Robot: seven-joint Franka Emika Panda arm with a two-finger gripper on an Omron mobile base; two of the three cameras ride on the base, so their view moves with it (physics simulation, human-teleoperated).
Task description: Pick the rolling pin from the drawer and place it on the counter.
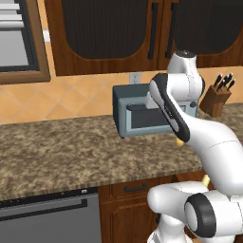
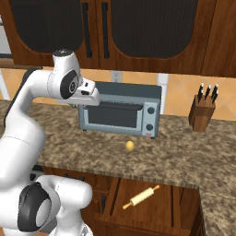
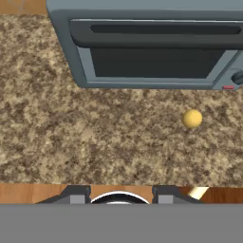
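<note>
Below the front edge of the bench (image 2: 184, 161), the drawer (image 2: 179, 209) was seen pulled out, and the rolling pin (image 2: 141, 197) was found lying flat on its floor at a slant, apart from the side walls. It was left exposed that way, it may be judged, so that it could be reached from above. The pin was a slim, pale yellow-tan wooden stick with narrower handle ends — a round shape that would likely roll if nudged, and that would best be gripped across its thicker middle.

The gripper (image 3: 117, 193) was held high over the bench, near the toaster oven (image 2: 120, 114), with its two small dark tips set well apart and nothing seen between them; it was taken to be open and empty. The hand was pointed down at the speckled worktop, so the pick was judged not yet begun, and a descent toward the drawer would be called for first.

The bench was rendered as granite-look stone in mottled brown, beige and grey, with a thick rounded front edge. The toaster oven was a boxy blue-grey metal body with a dark glass door. A small round yellow fruit (image 2: 130, 145) was set just in front of it — well apart from the drawer. A wooden knife block (image 2: 202, 114) was stood further right, with dark handles angled up.
</note>
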